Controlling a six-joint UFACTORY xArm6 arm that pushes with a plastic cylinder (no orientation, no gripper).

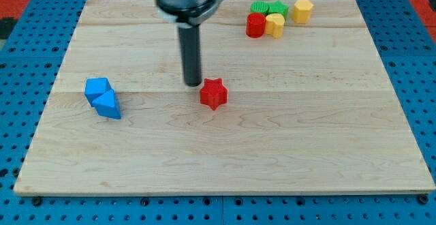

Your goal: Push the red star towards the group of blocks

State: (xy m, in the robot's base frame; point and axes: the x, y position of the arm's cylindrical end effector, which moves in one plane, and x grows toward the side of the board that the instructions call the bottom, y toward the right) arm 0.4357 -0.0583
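Note:
The red star [213,93] lies near the middle of the wooden board [286,150]. My tip [193,83] rests on the board just to the star's upper left, very close to it. The group of blocks sits at the view's top right: a red cylinder [255,24], a yellow block [274,25], a green block [259,7], a green star [277,8] and a yellow hexagonal block [303,10].
Two blue blocks sit at the view's left, a blue cube [97,88] touching a blue triangular block [108,105]. The board lies on a blue surface [20,61].

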